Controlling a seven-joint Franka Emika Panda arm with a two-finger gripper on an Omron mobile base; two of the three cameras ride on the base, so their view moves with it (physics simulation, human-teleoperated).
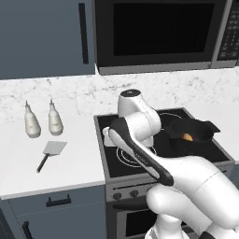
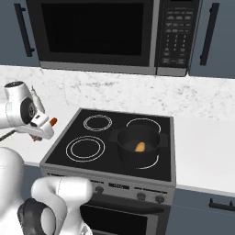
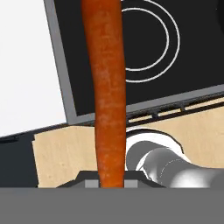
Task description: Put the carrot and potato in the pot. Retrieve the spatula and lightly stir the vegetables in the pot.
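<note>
My gripper (image 2: 46, 128) is shut on the carrot (image 3: 107, 87), a long orange root that runs up the middle of the hand view from between the fingertips. Its tip (image 2: 53, 121) pokes out beside the hand, over the left edge of the stove. The black pot (image 2: 124, 153) sits on the front right burner with the tan-orange potato (image 2: 140, 146) inside it. From the left side I see the same pot (image 1: 179, 127) and potato (image 1: 187, 137) past my arm. The spatula (image 1: 51, 151) lies flat on the white counter left of the stove.
Two white bottles (image 1: 31, 122) (image 1: 55, 120) stand behind the spatula. The black cooktop (image 2: 64, 158) has ringed burners, and a microwave (image 2: 96, 36) hangs above it. White counter (image 2: 202, 151) runs right of the stove.
</note>
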